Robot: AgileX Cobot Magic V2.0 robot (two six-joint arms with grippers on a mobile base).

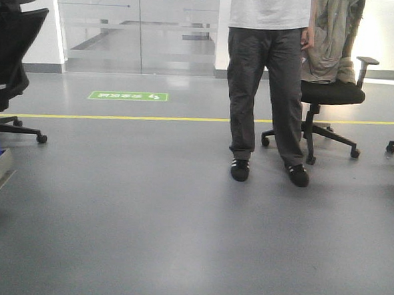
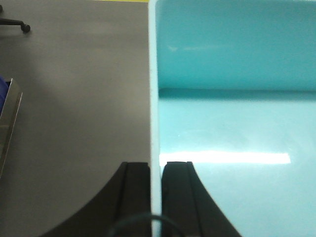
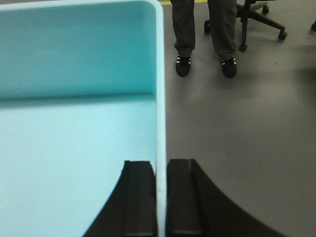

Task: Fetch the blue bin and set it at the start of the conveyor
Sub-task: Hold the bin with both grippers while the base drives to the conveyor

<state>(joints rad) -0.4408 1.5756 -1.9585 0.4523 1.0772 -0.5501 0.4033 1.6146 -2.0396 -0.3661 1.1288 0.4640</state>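
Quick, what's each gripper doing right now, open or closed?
Left gripper: shut on the blue bin, pinching one side wall.
Right gripper: shut on the blue bin, pinching the opposite side wall.

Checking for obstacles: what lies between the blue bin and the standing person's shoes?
Only bare grey floor separates the blue bin from the shoes, shown in the right wrist view.

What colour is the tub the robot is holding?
The blue bin is pale turquoise, plain with no pattern. The right wrist view shows it best.
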